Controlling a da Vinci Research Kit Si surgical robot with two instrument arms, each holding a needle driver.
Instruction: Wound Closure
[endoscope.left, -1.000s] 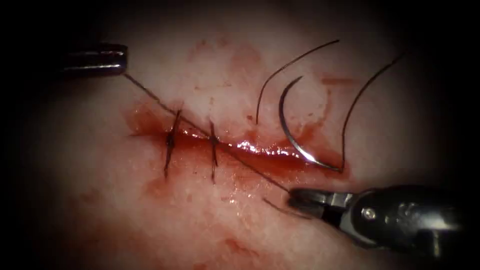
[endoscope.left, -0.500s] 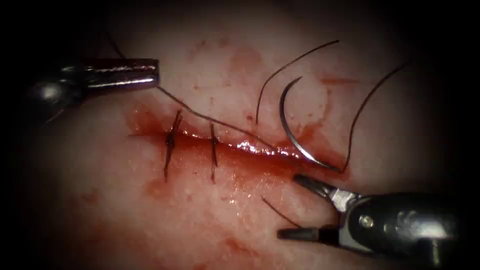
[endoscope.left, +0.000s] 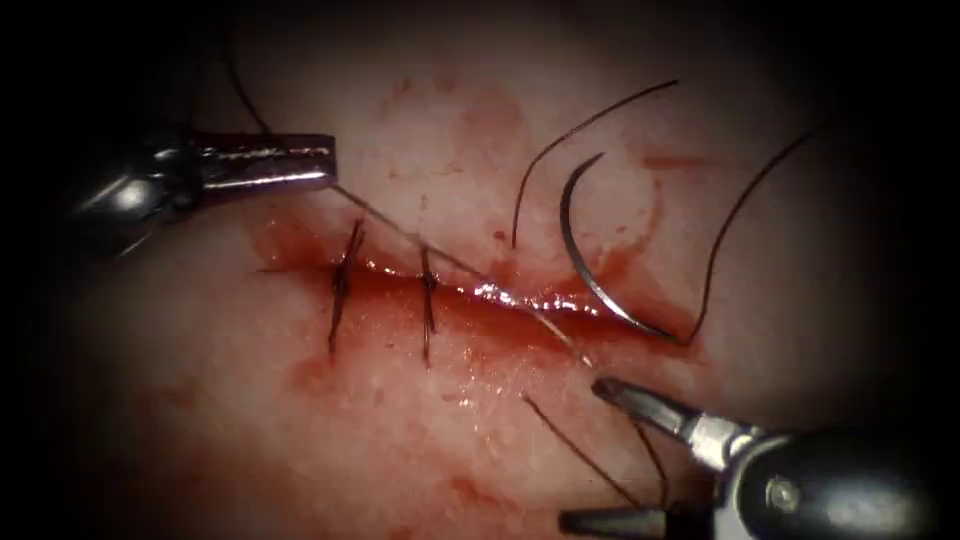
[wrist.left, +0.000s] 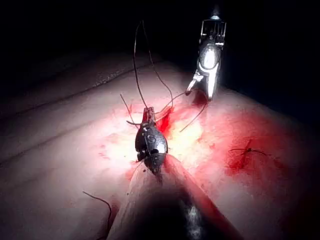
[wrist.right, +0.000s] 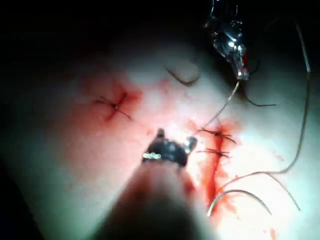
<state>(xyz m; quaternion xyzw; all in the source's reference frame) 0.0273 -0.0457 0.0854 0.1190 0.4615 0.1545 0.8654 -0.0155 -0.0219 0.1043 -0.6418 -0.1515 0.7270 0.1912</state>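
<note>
A curved needle (endoscope.left: 590, 270) lies loose on the tissue (endoscope.left: 480, 440), held by neither tool. It sits at about 2 o'clock from the middle of the endoscope view, on the upper side of the cut (endoscope.left: 500, 300) near the cut's right end, its arc bowing toward the left. Its lower end rests at the right end of the cut, and whether that end sits in the tissue cannot be told. The cut runs almost level across the centre, wet with red fluid (endoscope.left: 520, 320). Two finished stitches (endoscope.left: 385, 285) cross its left half.

A thread (endoscope.left: 420, 238) runs from 10 o'clock slantwise down over the second stitch and goes on past the cut's lower edge, under the right tool's upper jaw, and loops back between the jaws to its loose tail. Its upper end is clamped in the left tool (endoscope.left: 328, 165), whose jaws are pressed together on it; this tool comes in from 9 o'clock, above the cut's left end. More thread (endoscope.left: 730, 215) curves up from the needle's lower end toward 2 o'clock, and a separate strand (endoscope.left: 580, 130) arcs just left of the needle.

The right tool (endoscope.left: 585, 450) enters from 4 o'clock, below the cut. Its jaws stand wide apart and hold nothing. The thread's loop lies between them.

In the left wrist view the left tool (wrist.left: 148, 116) grips thread above the red wound.
</note>
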